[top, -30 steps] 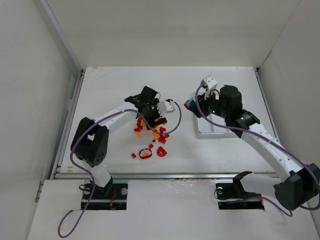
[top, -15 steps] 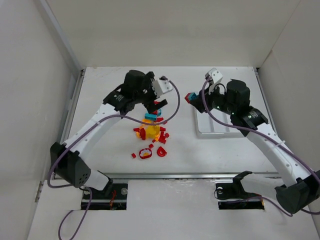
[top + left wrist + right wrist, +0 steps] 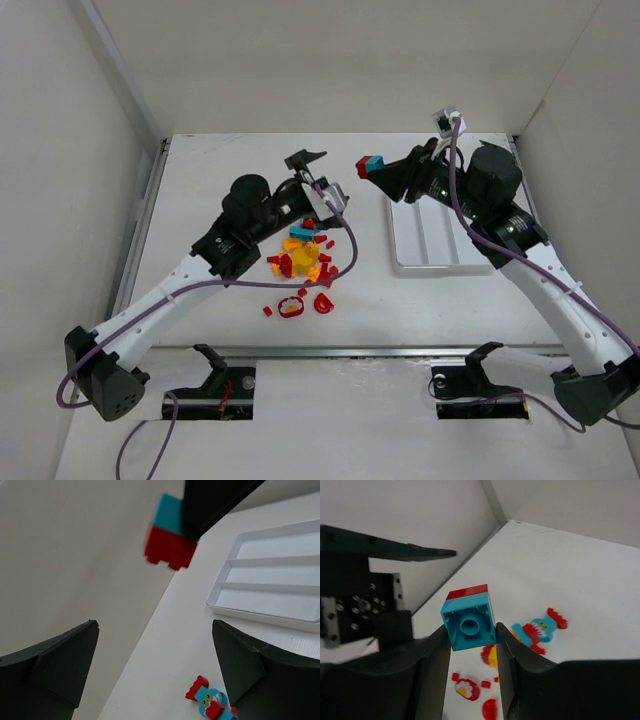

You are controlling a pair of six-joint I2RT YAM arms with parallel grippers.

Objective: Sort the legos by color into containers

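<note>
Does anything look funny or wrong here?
Yes. The block in the right gripper is two bricks stuck together, red and teal, held up in the air near the tray. Mixed colours in one piece can't be sorted as it is.

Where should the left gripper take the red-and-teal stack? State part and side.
Grip the red brick: it juts free beyond the right gripper, whose fingers clamp the teal brick. Bring the open left gripper in head-on from the red end, pads on its flat side faces.
</note>
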